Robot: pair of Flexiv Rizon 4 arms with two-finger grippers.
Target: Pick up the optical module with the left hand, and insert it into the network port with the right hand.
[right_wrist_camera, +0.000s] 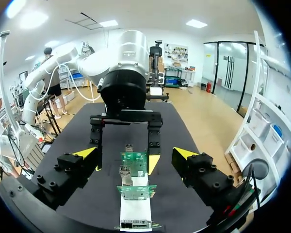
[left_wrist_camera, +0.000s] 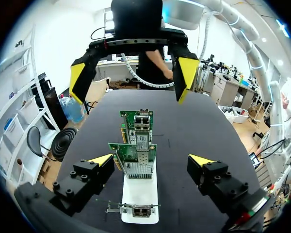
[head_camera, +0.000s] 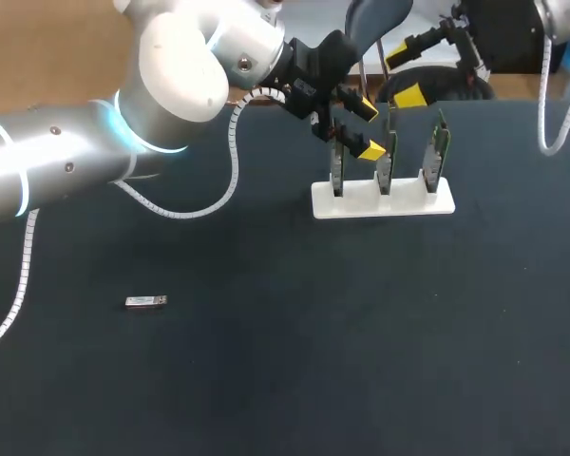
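Observation:
A small silver optical module (head_camera: 145, 302) lies flat on the dark table, far to the left of both grippers. Three green network cards (head_camera: 385, 169) stand upright in a white stand (head_camera: 380, 201). My left gripper (head_camera: 368, 129) hovers open over the stand's left end, holding nothing. In its wrist view the left gripper (left_wrist_camera: 151, 160) straddles the row of cards (left_wrist_camera: 133, 156). Facing it from the far side, my right gripper (head_camera: 407, 73) is open and empty. The right gripper (right_wrist_camera: 135, 153) looks along the same cards (right_wrist_camera: 134, 165). A silver piece (left_wrist_camera: 142, 142) sits on the middle card.
The stand stands at the back middle of the table. My left arm (head_camera: 95, 152) stretches across the back left, trailing a white coiled cable (head_camera: 233, 161). The wide dark tabletop (head_camera: 313, 361) lies in front of the stand.

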